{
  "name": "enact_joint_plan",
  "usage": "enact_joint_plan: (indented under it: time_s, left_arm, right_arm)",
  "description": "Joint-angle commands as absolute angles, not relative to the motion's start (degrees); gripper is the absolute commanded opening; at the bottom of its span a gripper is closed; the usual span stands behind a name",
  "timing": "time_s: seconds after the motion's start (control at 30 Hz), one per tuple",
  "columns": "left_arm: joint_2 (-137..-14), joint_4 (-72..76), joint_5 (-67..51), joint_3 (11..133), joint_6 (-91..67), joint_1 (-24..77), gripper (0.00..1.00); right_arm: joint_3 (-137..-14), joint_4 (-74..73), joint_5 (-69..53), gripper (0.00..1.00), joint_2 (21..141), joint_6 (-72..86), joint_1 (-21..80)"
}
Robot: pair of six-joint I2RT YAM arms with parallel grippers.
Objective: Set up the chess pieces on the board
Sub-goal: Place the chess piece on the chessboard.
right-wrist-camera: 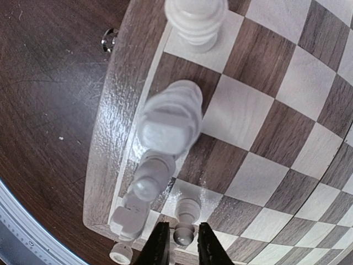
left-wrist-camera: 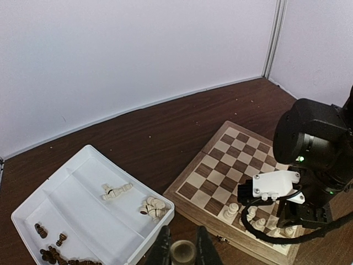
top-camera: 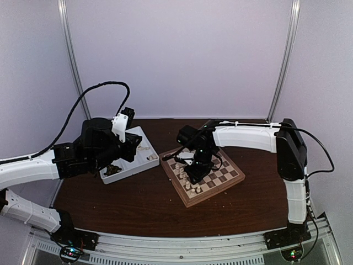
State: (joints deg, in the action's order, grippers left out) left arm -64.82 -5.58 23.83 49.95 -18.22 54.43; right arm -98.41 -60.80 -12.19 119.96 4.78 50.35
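The board (top-camera: 223, 175) lies right of centre, with several cream-white chess pieces (top-camera: 185, 178) standing along its near-left edge. My right gripper (top-camera: 195, 170) hangs over that corner. In the right wrist view it (right-wrist-camera: 183, 231) is slightly open round the head of a white pawn (right-wrist-camera: 187, 208) that stands on a cream square beside a row of taller white pieces (right-wrist-camera: 168, 118). My left gripper (left-wrist-camera: 182, 242) is above the table between the tray and the board (left-wrist-camera: 231, 160). It is shut on a cream piece (left-wrist-camera: 183, 254) seen end-on.
A white compartmented tray (left-wrist-camera: 83, 165) sits left of the board. It holds loose cream pieces (left-wrist-camera: 153, 207) and dark brown pieces (left-wrist-camera: 52, 255). The right arm (left-wrist-camera: 309, 141) stands over the board's near side. Grey walls close in the table at the back and sides.
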Motion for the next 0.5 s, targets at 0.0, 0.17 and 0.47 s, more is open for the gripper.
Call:
enact_joint_plan:
  time_s: [0.0,0.17,0.47]
  left_arm:
    - [-64.34,-2.24,24.6,49.33,-17.34,54.32,0.0]
    - [-64.38,-2.54,24.58,49.56,-17.01,54.32,0.0]
    - [-67.56,-4.18,22.98,51.76,-16.04,54.31,0.0]
  right_arm:
    - [-99.84,-60.3,-11.18,0.24,120.05,4.85,50.0]
    - [-99.79,-60.2,-10.6,0.28,117.87,4.91,50.01]
    - [-96.77,-57.57,-8.53,0.29,110.8,4.39,49.89]
